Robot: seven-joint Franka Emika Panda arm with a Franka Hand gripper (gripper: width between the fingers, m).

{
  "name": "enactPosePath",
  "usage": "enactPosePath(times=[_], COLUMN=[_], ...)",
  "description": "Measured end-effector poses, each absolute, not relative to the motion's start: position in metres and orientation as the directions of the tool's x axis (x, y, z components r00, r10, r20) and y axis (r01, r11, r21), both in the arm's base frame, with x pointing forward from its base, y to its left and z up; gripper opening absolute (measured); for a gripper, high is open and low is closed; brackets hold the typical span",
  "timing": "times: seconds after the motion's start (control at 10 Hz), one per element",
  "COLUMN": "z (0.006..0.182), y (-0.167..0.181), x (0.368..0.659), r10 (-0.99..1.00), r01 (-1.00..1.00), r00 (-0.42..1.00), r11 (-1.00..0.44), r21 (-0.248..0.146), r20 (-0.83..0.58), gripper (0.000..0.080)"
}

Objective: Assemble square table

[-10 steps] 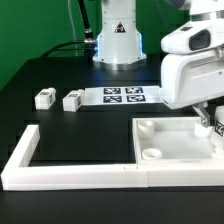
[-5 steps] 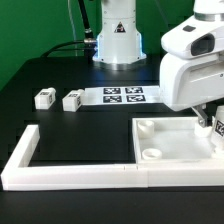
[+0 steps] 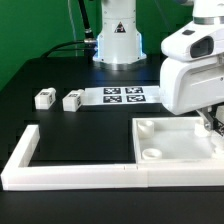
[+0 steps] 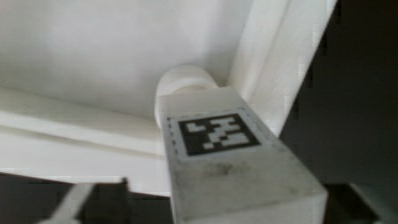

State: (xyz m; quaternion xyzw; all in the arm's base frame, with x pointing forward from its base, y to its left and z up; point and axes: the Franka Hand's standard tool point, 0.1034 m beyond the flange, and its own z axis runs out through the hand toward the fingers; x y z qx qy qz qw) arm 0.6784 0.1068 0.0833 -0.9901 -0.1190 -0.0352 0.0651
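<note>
The white square slab (image 3: pixel 165 140) lies rimmed face up at the exterior view's right, with a round hole (image 3: pixel 152 154) at its near corner. My gripper (image 3: pixel 211 124) is low over the slab's near right corner. In the wrist view a white tagged leg block (image 4: pixel 222 150) runs from between my fingers to a round corner hole (image 4: pixel 187 78) of the slab (image 4: pixel 107 50), its end at the hole. The gripper is closing on this leg. Two more leg blocks (image 3: pixel 44 98) (image 3: pixel 73 100) lie on the black table at the left.
The marker board (image 3: pixel 124 96) lies at the table's middle back. The long white L-shaped border wall (image 3: pixel 70 175) runs along the front and left, touching the slab's front edge. The robot base (image 3: pixel 117 40) stands at the back.
The hand has shifted very slightly at the slab's near right corner. The slab and the loose leg blocks have not moved.
</note>
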Motion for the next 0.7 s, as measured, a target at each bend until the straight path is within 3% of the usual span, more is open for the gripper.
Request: enactPosePath(times=[0.1,0.2,0.4,0.6,0.7], z=[0.0833,0.0829,0.0822,0.0805,0.0809], y=[0.1069,0.1041,0.1025,0.0974,0.0996], x=[0.6786,0.6788,0.6791,0.6814,0.6788], r10=[0.14,0.06,-0.045,-0.413,-0.566], r01=[0.149,0.068,-0.037,-0.395,-0.551], r00=[0.987,0.996,0.998,0.908,0.824], r11=[-0.98,-0.989,-0.99,-0.899,-0.812], r21=[-0.13,-0.132,-0.136,-0.189,-0.191], r20=[0.075,0.064,0.054,0.069,0.034], gripper=[0.0409,0.0295,0.0295,0.0295,0.0295])
